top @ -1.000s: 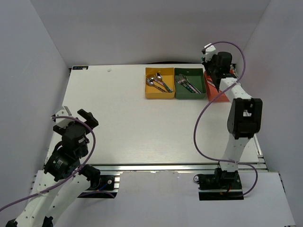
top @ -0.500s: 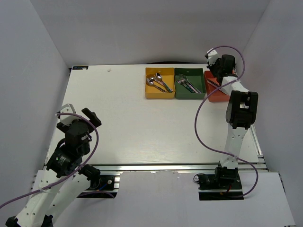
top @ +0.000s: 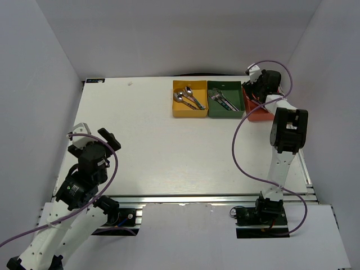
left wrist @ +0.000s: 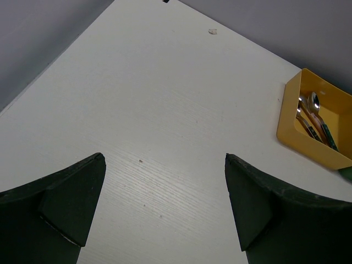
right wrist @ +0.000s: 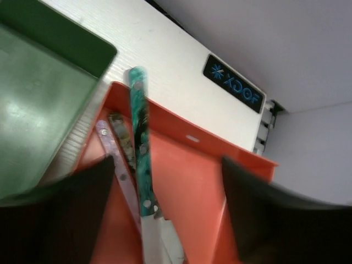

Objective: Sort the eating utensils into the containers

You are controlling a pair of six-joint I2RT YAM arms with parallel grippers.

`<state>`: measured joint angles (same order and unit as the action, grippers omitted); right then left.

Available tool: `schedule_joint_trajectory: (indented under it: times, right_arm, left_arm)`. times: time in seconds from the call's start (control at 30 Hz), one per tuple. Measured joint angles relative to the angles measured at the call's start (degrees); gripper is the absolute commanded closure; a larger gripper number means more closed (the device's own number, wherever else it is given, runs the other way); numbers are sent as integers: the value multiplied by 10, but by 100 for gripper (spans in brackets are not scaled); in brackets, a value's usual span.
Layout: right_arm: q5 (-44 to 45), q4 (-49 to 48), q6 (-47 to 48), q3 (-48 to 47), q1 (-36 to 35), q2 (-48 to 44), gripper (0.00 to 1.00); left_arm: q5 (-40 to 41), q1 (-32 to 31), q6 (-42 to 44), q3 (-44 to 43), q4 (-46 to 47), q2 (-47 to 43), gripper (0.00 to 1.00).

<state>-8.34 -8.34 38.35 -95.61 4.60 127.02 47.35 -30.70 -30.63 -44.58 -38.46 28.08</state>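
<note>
Right gripper (right wrist: 165,170) is seen open, nothing gripped, over red-orange square plastic bin (right wrist: 192,176) | teal-handled silver metal knife (right wrist: 139,148) is found lying inside it, handle end at rim | left gripper (left wrist: 165,190) is held wide open above white table (left wrist: 165,82)

White wood-grain table (top: 157,146); pale grey walls (top: 180,34) behind, left, right of it; aluminium rail (top: 185,198) along its near edge; soft even light.
</note>
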Motion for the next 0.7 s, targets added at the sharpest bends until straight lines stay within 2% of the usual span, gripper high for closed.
schedule_joint_trajectory:
  times: [0.23, 0.4, 0.5, 0.57, 0.63, 0.7]
  right_arm:
    - [-10, -5, -26, 10, -2, -19, 11]
    - [12, 12, -108, 5, -9, -80, 11]
    - [68, 25, -160, 3, -23, -137, 11]
    - [137, 35, -186, 10, -49, -188, 11]
    - [193, 55, -218, 31, -85, -251, 11]
    - [210, 87, -270, 69, -119, -326, 11]
  left_arm:
    - [-1, 0, 0, 0, 1, 9, 2]
    - [0, 0, 0, 0, 1, 10, 2]
    - [2, 0, 0, 0, 1, 14, 2]
    - [7, 0, 0, 0, 1, 22, 2]
    - [14, 4, 0, 0, 2, 34, 2]
    - [18, 17, -1, -3, -1, 54, 2]
